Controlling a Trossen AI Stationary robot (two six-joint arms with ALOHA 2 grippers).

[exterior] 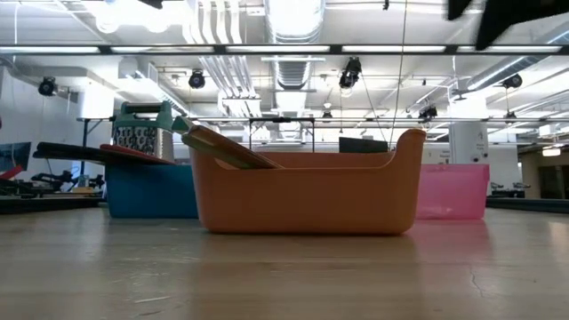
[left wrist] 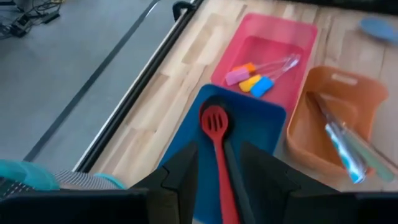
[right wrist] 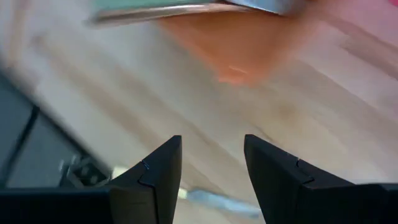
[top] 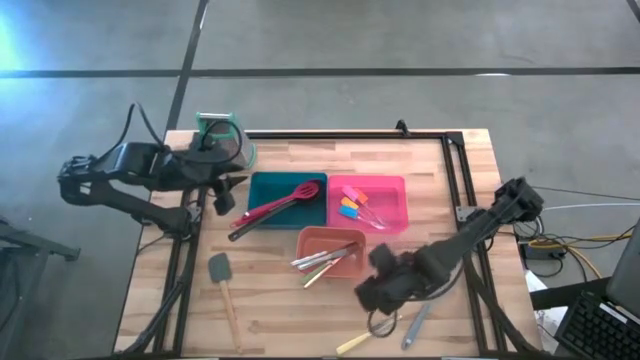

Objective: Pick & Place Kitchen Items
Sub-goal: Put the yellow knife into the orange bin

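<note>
Left gripper over blue tray, fingers parted high above red spoon handle, seemingly just dropped in. Right gripper open, empty, low over desk near loose knives, likely next pick.

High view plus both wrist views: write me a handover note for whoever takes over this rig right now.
Left gripper: open, above the blue rectangular tray, holding nothing.
Right gripper: open, empty, low over the wooden table near the front right.
Done: red slotted spoon and a black utensil in the blue tray; small coloured-head spatulas in the pink tray; pastel-handled metal knives in the orange tray.
Left: grey-headed wooden-handled spatula; a yellow-handled knife and grey utensil beside the right gripper.
</note>
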